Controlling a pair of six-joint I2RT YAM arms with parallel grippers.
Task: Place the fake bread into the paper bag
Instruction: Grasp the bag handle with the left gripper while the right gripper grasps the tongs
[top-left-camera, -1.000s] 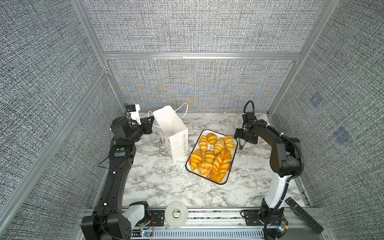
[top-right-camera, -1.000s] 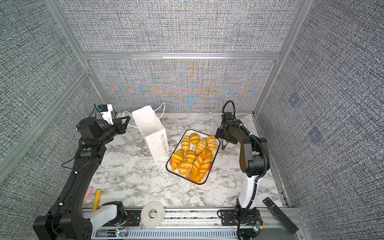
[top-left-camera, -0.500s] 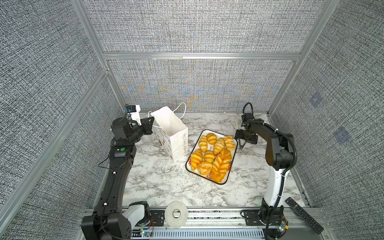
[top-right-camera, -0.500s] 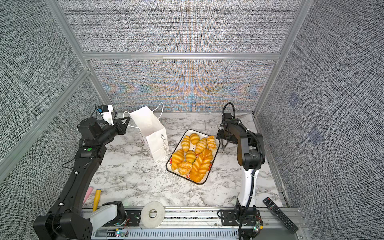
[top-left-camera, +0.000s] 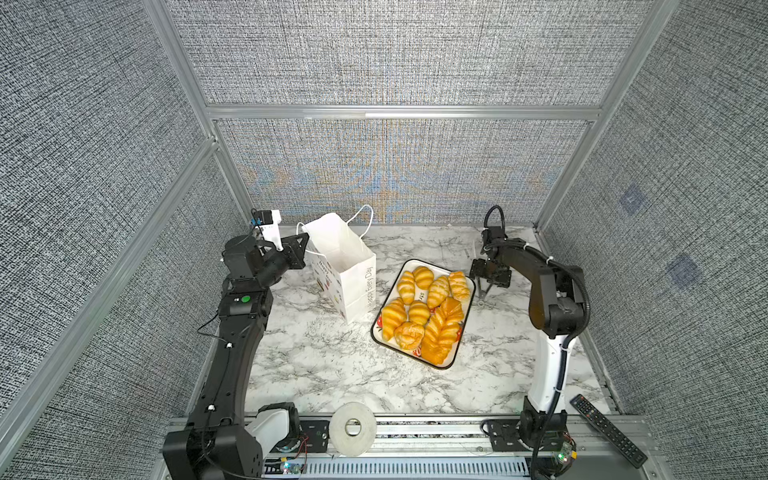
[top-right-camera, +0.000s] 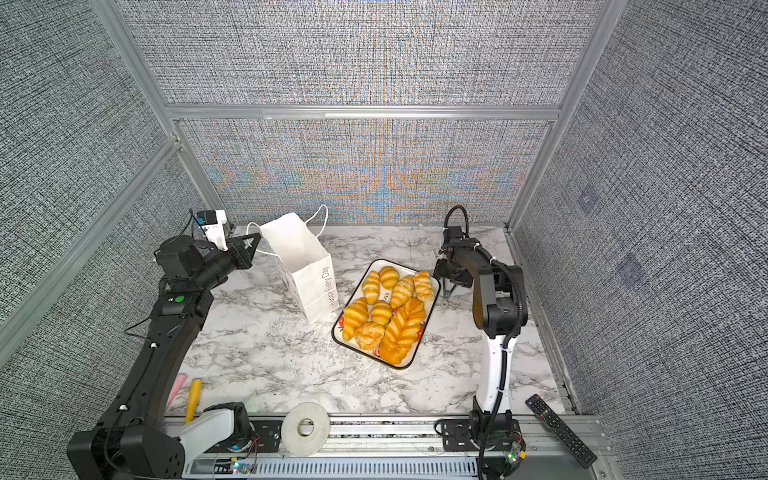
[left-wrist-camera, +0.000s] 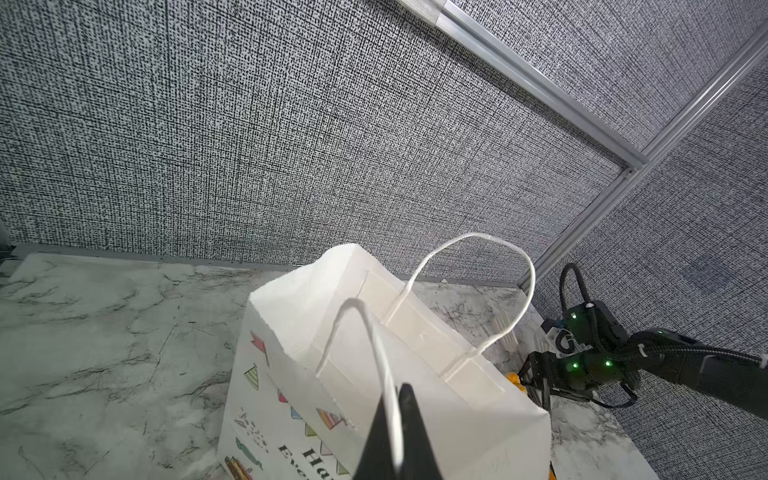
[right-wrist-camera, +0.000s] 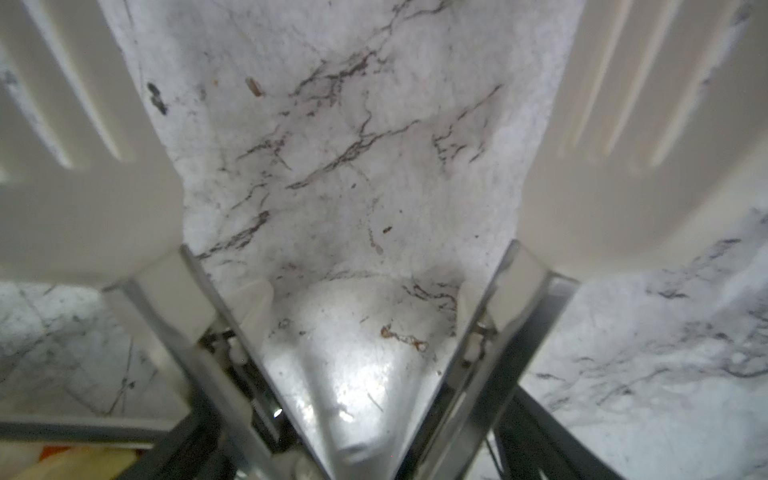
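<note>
While the left gripper (left-wrist-camera: 394, 401) is clenched on one thin cord handle (left-wrist-camera: 380, 353) of the paper bag (top-left-camera: 347, 266), the bag stands on the marble surface (top-left-camera: 332, 365) at the far left with its mouth open upward (white paper is all that shows inside). Its second handle (left-wrist-camera: 515, 266) arches free over the opposite side of the mouth. In both top views the grey lettering runs down the bag's right face.

Just right of the bag lies a white tray (top-left-camera: 438, 269) with a black rim, and the fake bread (top-left-camera: 428, 311) is piled on it: golden croissants and rolls at the far end, longer ridged loaves toward the near right.

Beyond the tray's far right corner, the right gripper (top-left-camera: 482, 291) points down at the bare surface. In the right wrist view its pale fingers (right-wrist-camera: 83, 145) are spread wide, grasping nothing, with only marble between them. Whether the tips touch the surface I cannot tell.
</note>
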